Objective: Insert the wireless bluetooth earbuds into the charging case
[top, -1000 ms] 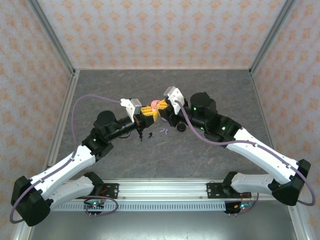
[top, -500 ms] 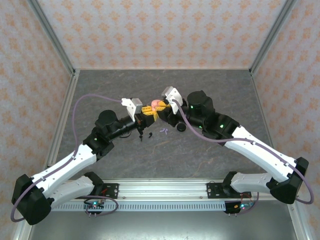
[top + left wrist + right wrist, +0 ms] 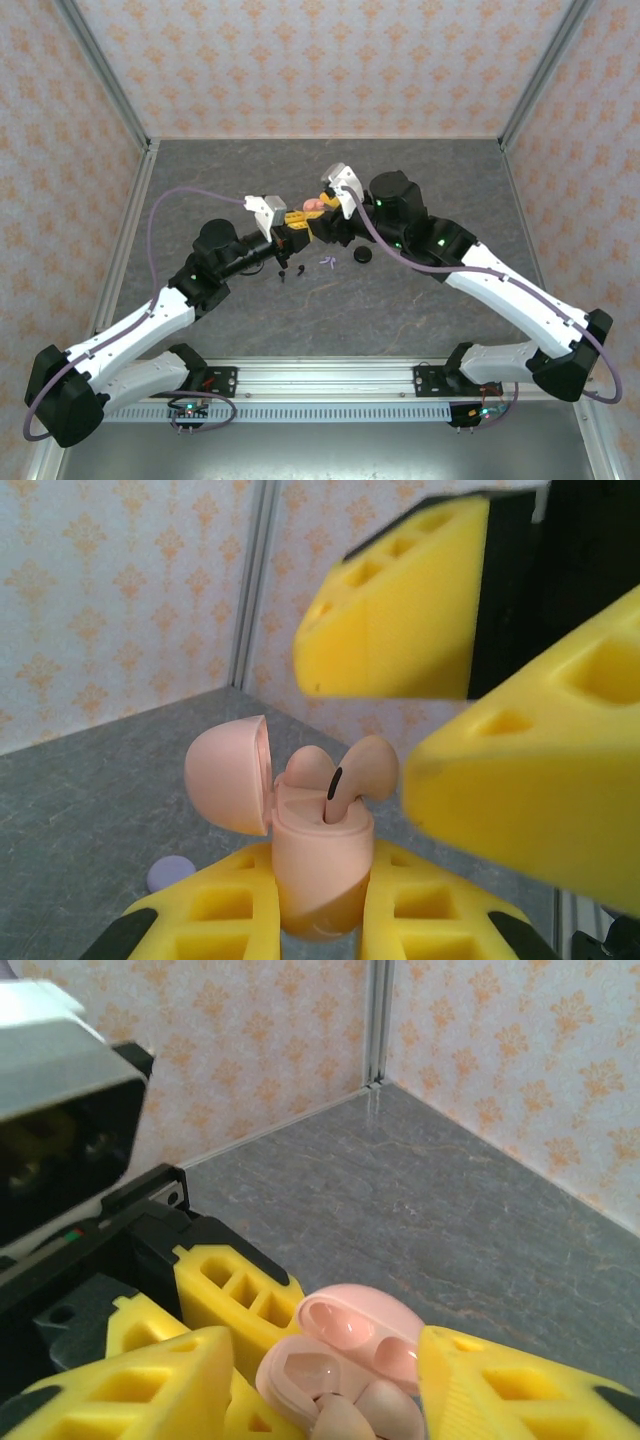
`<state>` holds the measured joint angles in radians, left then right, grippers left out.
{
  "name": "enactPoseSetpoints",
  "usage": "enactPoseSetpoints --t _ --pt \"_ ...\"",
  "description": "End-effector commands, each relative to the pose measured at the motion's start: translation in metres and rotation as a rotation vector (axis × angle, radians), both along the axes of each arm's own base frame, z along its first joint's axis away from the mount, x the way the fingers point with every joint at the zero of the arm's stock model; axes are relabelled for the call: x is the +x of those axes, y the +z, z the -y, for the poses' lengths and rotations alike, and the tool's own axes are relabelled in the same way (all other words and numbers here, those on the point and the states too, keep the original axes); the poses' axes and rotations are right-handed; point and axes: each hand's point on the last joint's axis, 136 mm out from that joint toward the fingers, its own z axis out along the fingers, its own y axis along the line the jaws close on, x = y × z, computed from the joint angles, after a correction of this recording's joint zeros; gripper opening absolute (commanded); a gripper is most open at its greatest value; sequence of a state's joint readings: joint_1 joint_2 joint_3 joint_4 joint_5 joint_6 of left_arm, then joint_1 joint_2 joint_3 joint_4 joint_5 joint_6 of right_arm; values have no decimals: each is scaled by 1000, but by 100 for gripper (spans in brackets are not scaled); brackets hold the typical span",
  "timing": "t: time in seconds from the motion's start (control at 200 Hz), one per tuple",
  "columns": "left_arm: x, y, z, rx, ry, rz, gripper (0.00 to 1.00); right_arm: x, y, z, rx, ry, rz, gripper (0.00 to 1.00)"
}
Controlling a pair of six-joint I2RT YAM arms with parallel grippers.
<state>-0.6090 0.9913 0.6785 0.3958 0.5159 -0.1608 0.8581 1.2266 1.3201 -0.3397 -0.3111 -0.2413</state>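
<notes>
Nearest the arm bases, two black earbuds (image 3: 292, 270) lie on the grey worktop (image 3: 420, 300), on the near side of the pink charging case (image 3: 313, 204) and slightly left of it. Just right of them, also nearer than the case, lies a lilac pair of earbuds (image 3: 326, 262). A black round case (image 3: 363, 256) sits on the worktop near and to the right of the pink case. Further in, the left fingers (image 3: 225, 905) are clamped on the lower half of the pink case from both sides and hold it upright above the worktop. Its lid (image 3: 230, 775) is swung open to the left. The pink earbuds (image 3: 362, 765) sit side by side in the case, their heads above its rim; one shows a dark strip along its stem. The right fingers (image 3: 500, 1390) face the case from the opposite side. They are spread apart with nothing pinched between them, one pad on each side of the case's opening and very near the earbuds; contact cannot be told. Beyond the case, a lilac rounded thing (image 3: 172, 872) rests on the worktop on the lid side. Behind it rises the patterned wall (image 3: 300, 60).
</notes>
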Motion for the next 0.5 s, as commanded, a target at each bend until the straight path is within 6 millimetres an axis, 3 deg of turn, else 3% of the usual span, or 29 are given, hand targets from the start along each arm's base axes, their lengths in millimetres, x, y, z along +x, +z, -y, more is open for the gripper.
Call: enactPoseSetpoints --t 0.0,0.23,0.32,0.35,0.495 --pt "0 23 -1 -53 11 54 0 -1 30 7 64 -21 -1 59" --pt "1 19 -2 -52 18 50 0 -4 43 21 101 -52 -38 69" --pt "1 19 -2 -52 21 52 0 6 30 32 95 -101 -106 70" --pt "1 19 -3 -53 22 53 0 4 34 42 117 -112 -114 70" --pt "1 19 -3 -50 21 52 0 10 14 68 159 -155 -239 61"
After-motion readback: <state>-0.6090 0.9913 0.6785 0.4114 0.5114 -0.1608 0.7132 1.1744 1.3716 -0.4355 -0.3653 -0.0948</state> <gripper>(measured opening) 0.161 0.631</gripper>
